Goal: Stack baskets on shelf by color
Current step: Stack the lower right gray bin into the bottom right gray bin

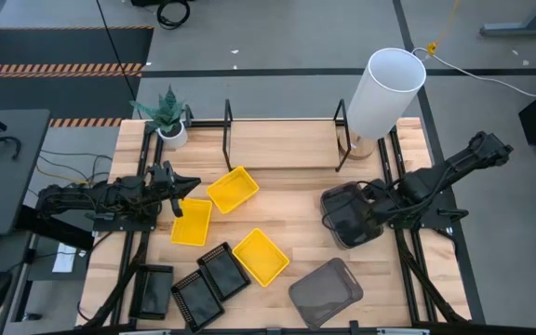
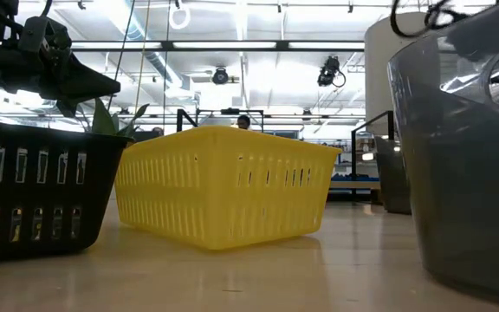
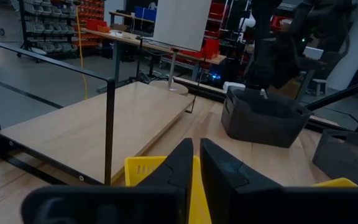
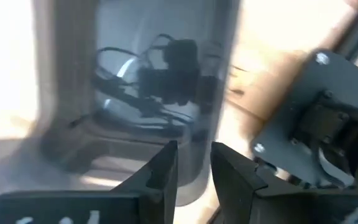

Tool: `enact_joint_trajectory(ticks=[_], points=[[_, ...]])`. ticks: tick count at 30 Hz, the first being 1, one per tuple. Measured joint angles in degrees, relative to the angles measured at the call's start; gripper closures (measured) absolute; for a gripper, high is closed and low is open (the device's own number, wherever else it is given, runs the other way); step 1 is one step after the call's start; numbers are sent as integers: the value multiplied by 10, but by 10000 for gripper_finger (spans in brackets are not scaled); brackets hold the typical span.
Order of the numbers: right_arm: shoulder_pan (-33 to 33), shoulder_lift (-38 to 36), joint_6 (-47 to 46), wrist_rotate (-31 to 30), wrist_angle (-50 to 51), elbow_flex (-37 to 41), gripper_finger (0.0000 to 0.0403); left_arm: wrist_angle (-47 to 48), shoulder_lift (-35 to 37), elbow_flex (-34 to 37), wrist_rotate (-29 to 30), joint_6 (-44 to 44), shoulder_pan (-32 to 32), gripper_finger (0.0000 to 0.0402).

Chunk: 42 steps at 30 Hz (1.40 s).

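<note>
My left gripper (image 1: 179,195) is shut and empty, hovering over the far left corner of a yellow basket (image 1: 192,221); its fingers (image 3: 182,168) show above that yellow rim (image 3: 143,169). Two more yellow baskets (image 1: 233,189) (image 1: 261,256) rest flat on the table. My right gripper (image 1: 372,201) is part open and empty above a smoky grey basket (image 1: 350,216) at the table's right. A second grey basket (image 1: 324,290) and three black baskets (image 1: 210,282) lie near the front edge. The shelf (image 1: 282,144) stands at the back. My right gripper has its fingers in the air above the smoky grey basket, not around its wall (image 4: 194,134). It comes from above, slanting in from the table's right. In the left wrist view the basket (image 3: 263,118) sits with its bottom on the table.
A tall white cylinder (image 1: 384,91) stands at the shelf's right end and a small potted plant (image 1: 167,119) at its left. Black upright bars (image 1: 228,121) frame the shelf board. The table's middle strip between the yellow and grey baskets is bare wood.
</note>
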<state>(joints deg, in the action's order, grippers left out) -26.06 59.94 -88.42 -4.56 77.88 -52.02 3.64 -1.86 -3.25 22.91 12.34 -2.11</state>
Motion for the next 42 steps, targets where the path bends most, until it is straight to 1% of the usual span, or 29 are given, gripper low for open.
enact_joint_trajectory(ticks=[2,5,7,10,13,18,23,26,29,35,38,42], points=[[0,0,26,-25,-38,-6,301,0,0,0,0,0,0,363],[0,5,92,-71,-149,-2,300,0,0,0,0,0,0,366],[0,26,152,-88,-223,0,300,0,0,0,0,0,0,369],[5,76,238,-86,-312,-1,303,0,0,0,0,0,0,371],[16,137,300,-51,-359,-17,304,0,0,0,0,0,0,370],[24,236,392,6,-367,-85,305,0,0,0,0,0,0,364],[14,321,494,9,-399,-158,303,0,0,0,0,0,0,365],[2,366,528,14,-391,-198,296,0,0,0,0,0,0,369],[-4,401,554,22,-361,-235,286,0,0,0,0,0,0,371],[-5,441,561,57,-292,-297,267,0,0,0,0,0,0,366],[-8,441,561,71,-287,-303,266,0,0,0,0,0,0,363],[-20,441,557,70,-284,-303,268,0,0,0,0,0,0,365]])
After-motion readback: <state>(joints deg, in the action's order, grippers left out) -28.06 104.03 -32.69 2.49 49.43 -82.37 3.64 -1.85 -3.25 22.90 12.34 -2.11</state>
